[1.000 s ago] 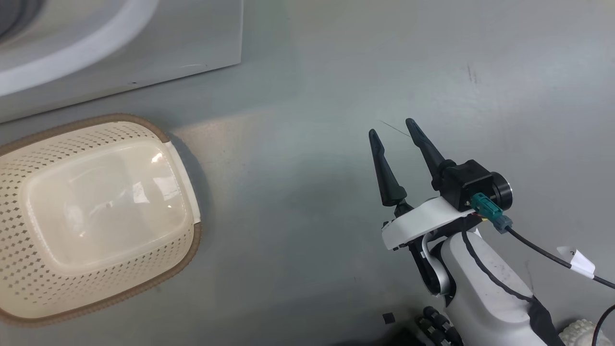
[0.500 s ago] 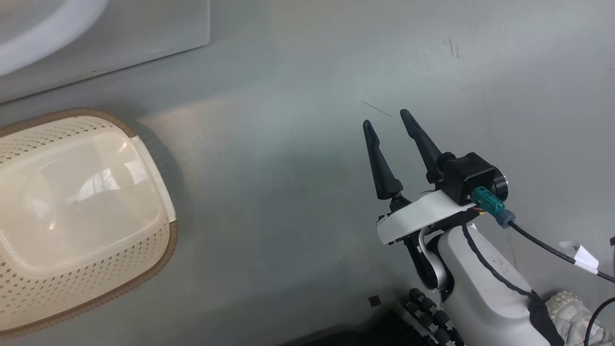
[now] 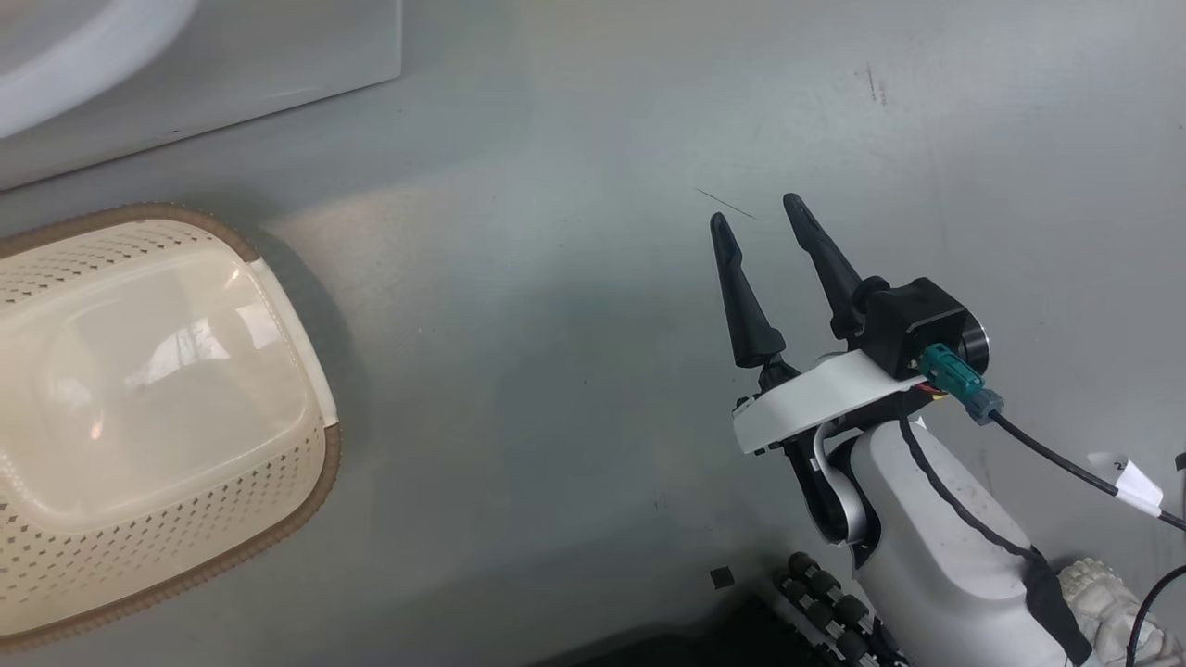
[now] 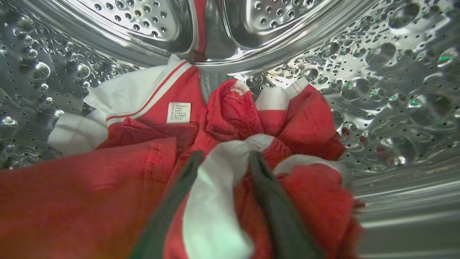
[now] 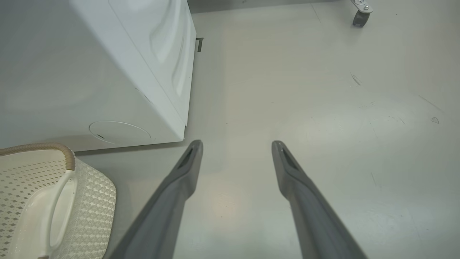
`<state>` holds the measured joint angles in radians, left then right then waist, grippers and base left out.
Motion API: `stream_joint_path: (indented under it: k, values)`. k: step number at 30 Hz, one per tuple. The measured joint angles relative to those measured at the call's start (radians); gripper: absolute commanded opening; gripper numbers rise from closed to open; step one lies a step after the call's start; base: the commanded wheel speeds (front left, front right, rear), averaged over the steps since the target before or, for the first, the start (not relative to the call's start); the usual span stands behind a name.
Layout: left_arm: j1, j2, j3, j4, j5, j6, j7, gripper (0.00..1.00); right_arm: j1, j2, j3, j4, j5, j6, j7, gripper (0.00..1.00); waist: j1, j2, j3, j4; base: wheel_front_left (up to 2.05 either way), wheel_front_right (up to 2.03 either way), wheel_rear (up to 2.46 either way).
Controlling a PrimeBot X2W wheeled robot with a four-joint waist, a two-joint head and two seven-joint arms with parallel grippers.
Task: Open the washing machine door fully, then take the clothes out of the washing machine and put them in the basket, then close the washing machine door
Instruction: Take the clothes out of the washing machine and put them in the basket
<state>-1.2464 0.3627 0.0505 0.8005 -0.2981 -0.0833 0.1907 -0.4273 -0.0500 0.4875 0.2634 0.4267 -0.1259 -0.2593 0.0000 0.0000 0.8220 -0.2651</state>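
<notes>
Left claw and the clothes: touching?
Touching. Left wrist view: both fingers of the left claw are sunk into the clothes, a white fold between them.

A small white rectangular care label (image 4: 179, 112) sewn on the bright red and white fabric garment (image 4: 309, 118) carries rows of tiny print, too small to read. A white paper tag (image 3: 1132, 482) on the thin black cable (image 3: 1047, 452) bears an illegible dark mark.

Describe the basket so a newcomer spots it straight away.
Find the big white washing machine. On the grey floor before its lower front stands the basket. Alone here it is cream, with perforated sides, a brown woven-look rim and an empty bottom.
</notes>
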Motion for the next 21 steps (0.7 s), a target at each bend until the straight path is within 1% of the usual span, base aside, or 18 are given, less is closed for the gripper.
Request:
stream_joint_path:
  k: [6,12,19,21]
  values:
    - [0.005,-0.024,-0.021,0.035,0.014,-0.001,-0.048,0.0,0.0,0.0,-0.027,0.015,-0.007,0.0,0.0,1.0,0.0,0.0,-0.02,0.013,0.0,0.0,0.0]
    - [0.028,-0.071,-0.042,0.051,0.019,-0.003,-0.126,0.0,-0.002,0.0,-0.048,0.034,-0.029,0.0,0.0,1.0,0.0,0.0,-0.048,0.035,0.0,0.0,0.0]
    - [0.06,-0.107,-0.059,0.075,0.018,-0.014,-0.193,0.0,-0.004,0.0,-0.054,0.057,-0.051,0.0,0.0,1.0,0.0,0.0,-0.086,0.062,0.0,0.0,0.0]
    - [0.077,-0.124,-0.063,0.085,0.017,-0.017,-0.229,0.0,-0.004,-0.001,-0.062,0.071,-0.06,0.0,0.0,1.0,0.0,0.0,-0.108,0.075,0.0,0.0,0.0]
